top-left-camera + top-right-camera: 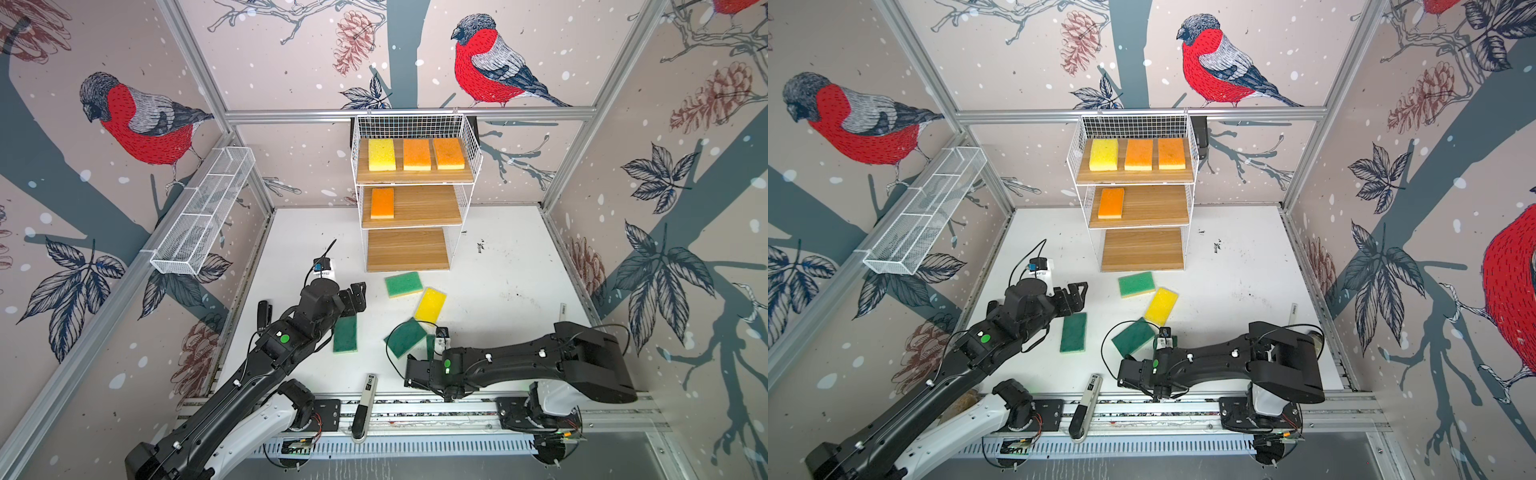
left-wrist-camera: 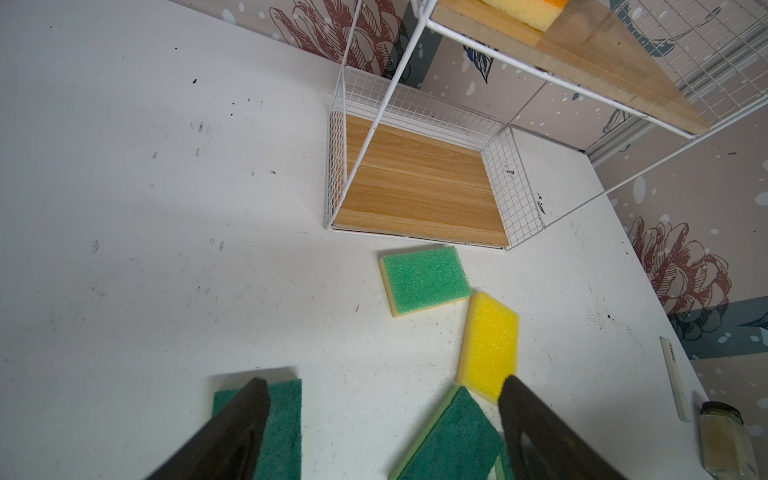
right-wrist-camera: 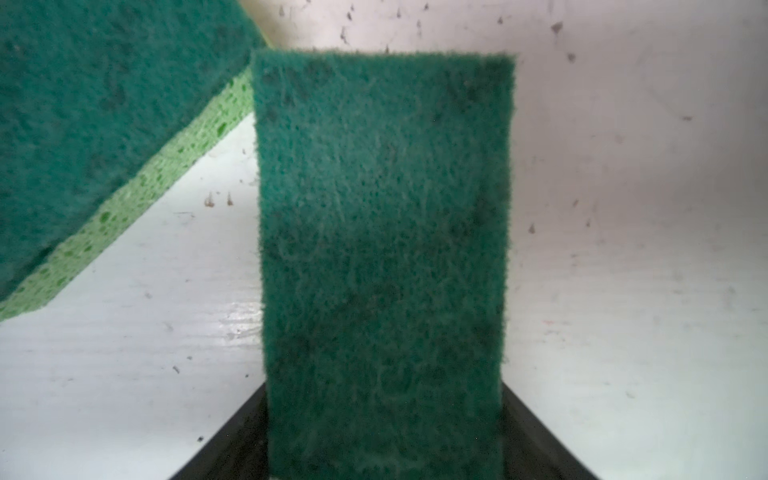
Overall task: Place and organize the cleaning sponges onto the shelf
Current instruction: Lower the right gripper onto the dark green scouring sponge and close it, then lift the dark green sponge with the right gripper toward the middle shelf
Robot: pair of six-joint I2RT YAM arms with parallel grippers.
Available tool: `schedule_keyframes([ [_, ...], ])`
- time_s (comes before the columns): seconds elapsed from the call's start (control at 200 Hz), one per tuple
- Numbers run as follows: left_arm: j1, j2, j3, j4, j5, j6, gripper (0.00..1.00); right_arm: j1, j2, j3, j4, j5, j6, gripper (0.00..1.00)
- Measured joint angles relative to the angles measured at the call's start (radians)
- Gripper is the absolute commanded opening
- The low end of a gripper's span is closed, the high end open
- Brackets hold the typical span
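Where the right pincer [image 3: 382,395] stands: astride a dark green sponge [image 3: 382,228], one finger along each long edge. I cannot tell whether it squeezes.
Left pincer [image 2: 384,386]: spread wide, empty, with a second green sponge [image 2: 282,424] just below it.
Neighbour: a tilted sponge [image 3: 104,104] just beside the right pincer's catch.
Shelf [image 1: 407,249]: well ahead of both pincers, its lowest board bare.
Advice: clamp firmly, lift straight up clear of the neighbour, then lay it flat.

One dark green sponge [image 3: 382,249] lies almost hidden beneath the right arm in both top views; close up, the frame's edge cuts off the fingers [image 3: 243,440] of the right gripper [image 3: 383,388].
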Motion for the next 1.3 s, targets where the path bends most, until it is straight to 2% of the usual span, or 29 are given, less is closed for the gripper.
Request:
schedule_keyframes([
  [0.405,0.000,-0.012,-0.010,-0.002,0.003,-0.012,0.87,0.012,-0.002,0.008,-0.034,0.041,0.004,0.69],
  [0.76,0.000,-0.013,-0.010,-0.003,0.007,-0.015,0.87,0.058,-0.013,0.080,-0.114,0.100,0.027,0.69],
  [1.161,-0.001,-0.007,0.012,-0.007,0.007,-0.015,0.87,0.056,-0.119,0.215,-0.239,0.258,0.028,0.68],
  [1.301,-0.001,-0.004,0.029,-0.007,0.006,-0.015,0.87,0.023,-0.148,0.271,-0.253,0.322,-0.034,0.64],
])
